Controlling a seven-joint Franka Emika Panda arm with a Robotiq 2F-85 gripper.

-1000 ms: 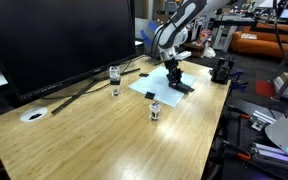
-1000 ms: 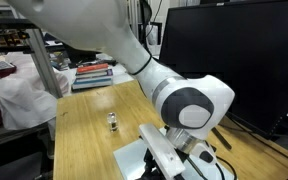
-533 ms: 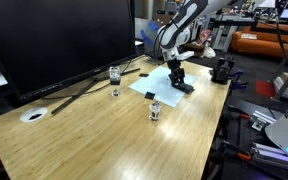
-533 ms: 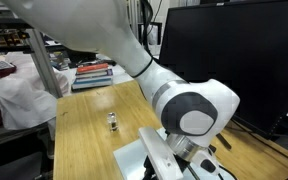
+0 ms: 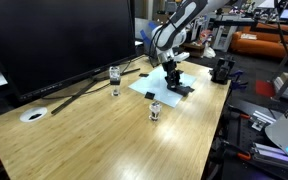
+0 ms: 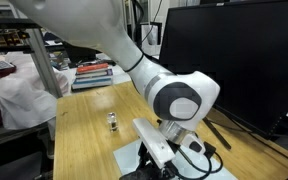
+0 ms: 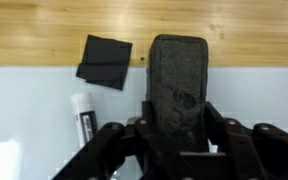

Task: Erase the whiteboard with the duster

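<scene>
Holding the black oblong felt-faced duster (image 7: pixel 179 70), my gripper (image 7: pixel 179 125) has its two fingers clamped against its long sides, and in the wrist view the duster's far end shows over bare wood, past the far edge of the white flat whiteboard (image 7: pixel 24 110). I cannot tell whether the duster touches the board or hangs just above it. That far edge runs straight across the wrist view, with the light wooden table (image 7: pixel 44 25) beyond it. To the left of the duster a small black square patch (image 7: pixel 106 62) lies across the same edge, partly on the board and partly on the wood, and nearer to me a white marker pen with a black label (image 7: pixel 82 116) lies on the board, just beside my left finger. The board to the right of the duster is bare white.

In an exterior view the whiteboard (image 5: pixel 149 84) lies near the table's right edge, with a small clear glass jar (image 5: pixel 155 110) just off its near corner and a taller clear glass jar (image 5: pixel 115 78) to its left. The large black monitor screen (image 5: pixel 54 40) stands along the far left side, well apart from me.

The duster's face is dark and rough, with faint grey scuffs. The marker's barrel carries dark print, too small to read
</scene>
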